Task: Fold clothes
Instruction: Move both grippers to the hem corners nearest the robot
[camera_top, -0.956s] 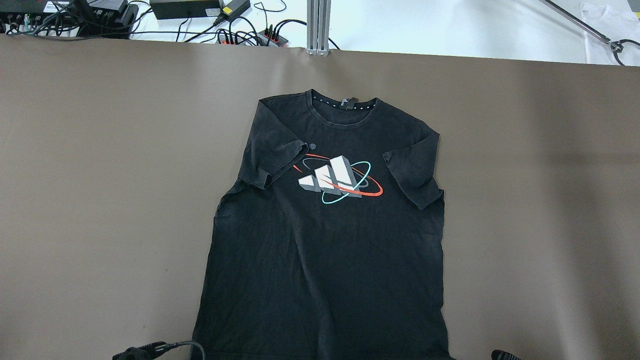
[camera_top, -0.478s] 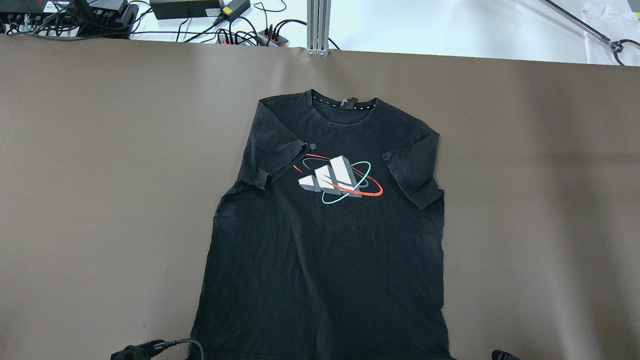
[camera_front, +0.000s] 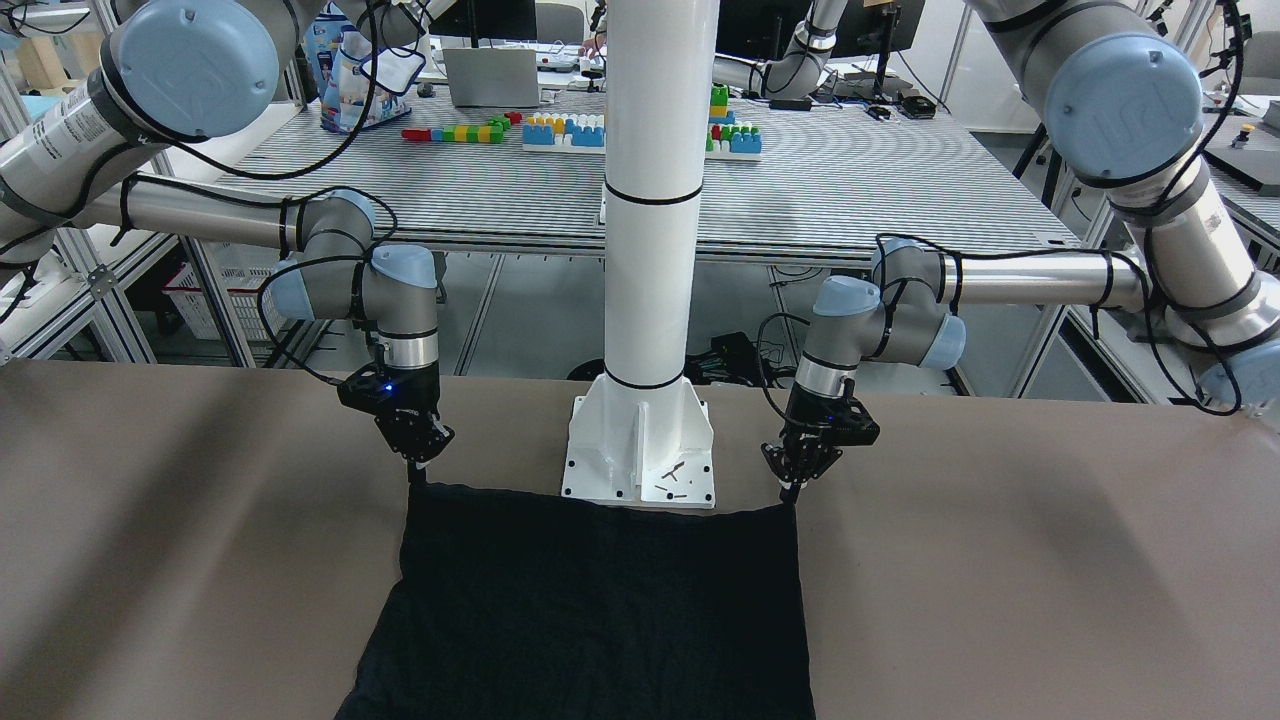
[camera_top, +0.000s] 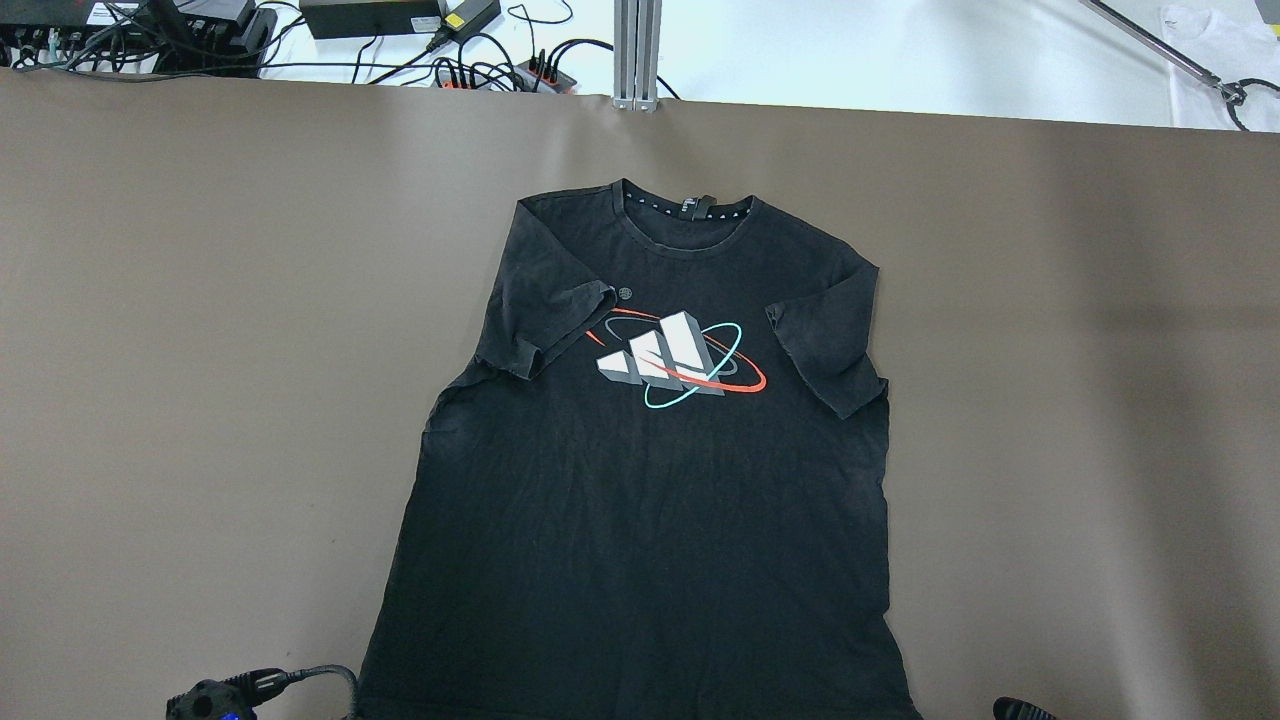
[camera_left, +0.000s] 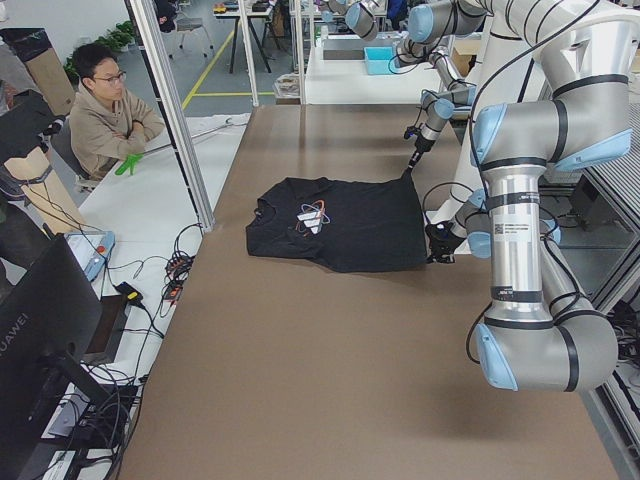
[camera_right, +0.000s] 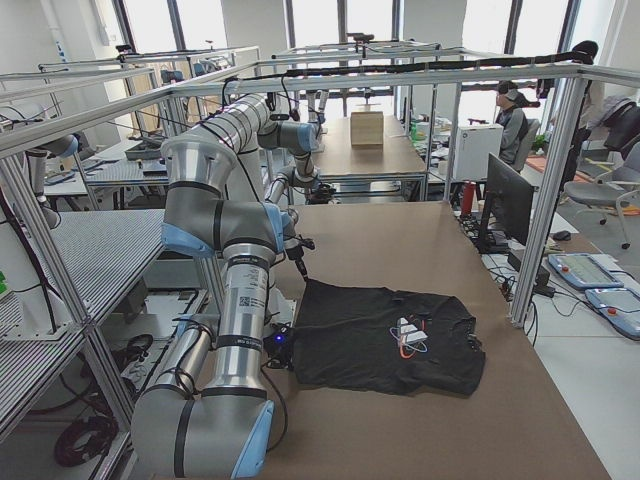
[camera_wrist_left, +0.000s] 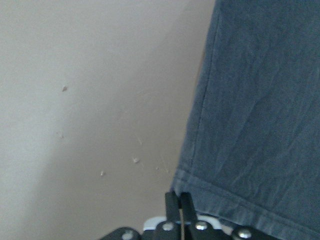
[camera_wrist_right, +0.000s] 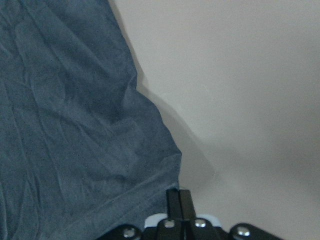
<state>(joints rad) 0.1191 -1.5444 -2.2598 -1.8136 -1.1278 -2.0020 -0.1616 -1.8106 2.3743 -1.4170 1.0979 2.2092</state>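
The clothes are one black T-shirt (camera_top: 640, 520) with a white, red and teal chest print. It lies face up on the brown table (camera_top: 200, 300), its hem end lifted, collar away from me. Both sleeves are folded in over the chest. My left gripper (camera_front: 791, 492) is shut on one near hem corner, and the left wrist view shows its closed fingers (camera_wrist_left: 180, 202) at the cloth's edge (camera_wrist_left: 260, 125). My right gripper (camera_front: 414, 480) is shut on the other hem corner (camera_wrist_right: 165, 175). The hem (camera_front: 600, 510) runs taut between them.
The white pillar's base (camera_front: 640, 450) stands just behind the hem, between the two grippers. Cables and power bricks (camera_top: 370, 20) and an aluminium post (camera_top: 636, 50) line the far edge. A seated person (camera_left: 105, 110) is beyond the far side.
My left gripper has moved up, lifting its hem corner with it. The collar and sleeves have stayed put.
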